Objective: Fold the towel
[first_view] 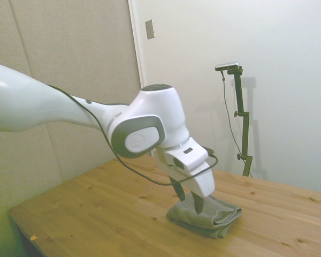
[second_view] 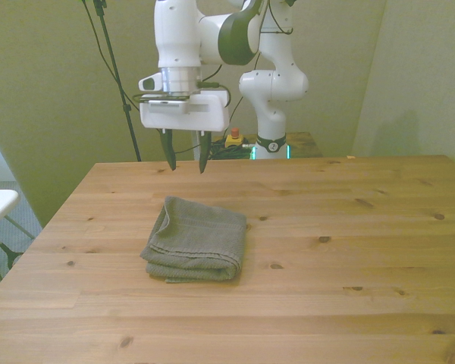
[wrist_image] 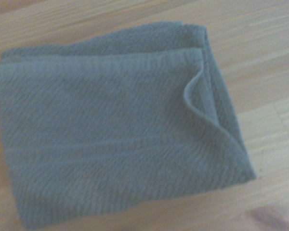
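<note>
The grey terry towel (second_view: 196, 249) lies folded in layers on the wooden table (second_view: 349, 250); the gripper (second_view: 186, 161) hangs above it, fingers apart and empty. No legible writing.

place: robot lab | cues: white arm (second_view: 212, 38) at wooden table (second_view: 349, 250), bare walls (first_view: 289, 80), cabling

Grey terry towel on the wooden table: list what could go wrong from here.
1. The grey terry towel already lies in thick layers; the open end effector, hanging above it, may pinch only the top layer and drag the stack apart.
2. One top corner curls up, so a grasp there could slip or unfold it.
3. Descending too far, the fingertips could hit the wooden table.
</note>
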